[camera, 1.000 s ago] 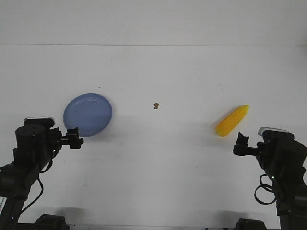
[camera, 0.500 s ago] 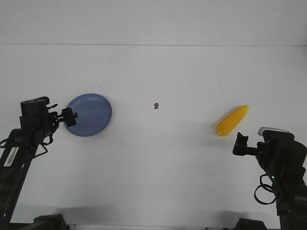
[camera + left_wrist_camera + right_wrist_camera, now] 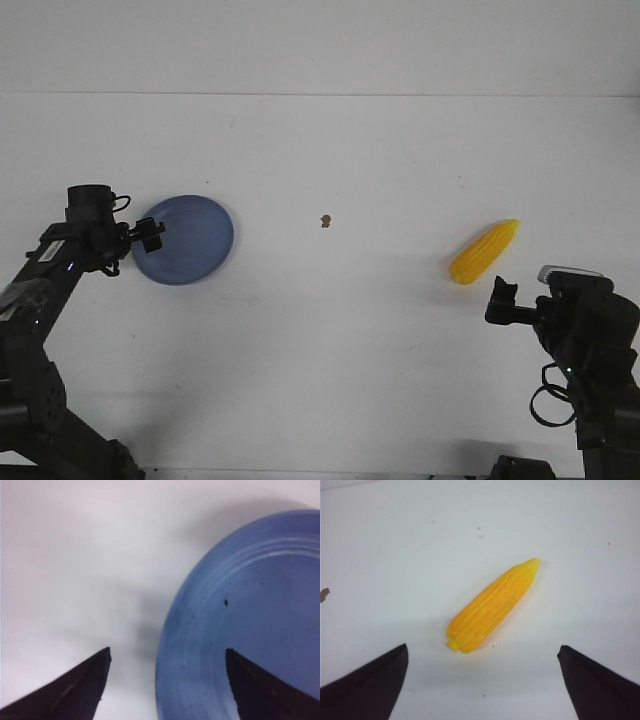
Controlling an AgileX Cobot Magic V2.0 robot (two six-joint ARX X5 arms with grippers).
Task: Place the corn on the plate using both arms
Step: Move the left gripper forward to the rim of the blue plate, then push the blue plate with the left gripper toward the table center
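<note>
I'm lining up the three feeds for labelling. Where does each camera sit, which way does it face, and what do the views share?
Front view: looks forward over the table; both arms, plate and corn show.
Left wrist view: above the left pincer, facing the plate's edge; two fingertips show.
Right wrist view: above the right pincer, facing the corn; two fingertips show.
Shared: each wrist target also appears in front view.

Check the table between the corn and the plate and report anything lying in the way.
Only a small brown speck lies on the table between the corn and the plate, roughly midway. It looks flat and tiny, unlikely to obstruct a carried cob. Nothing else is visible there.
</note>
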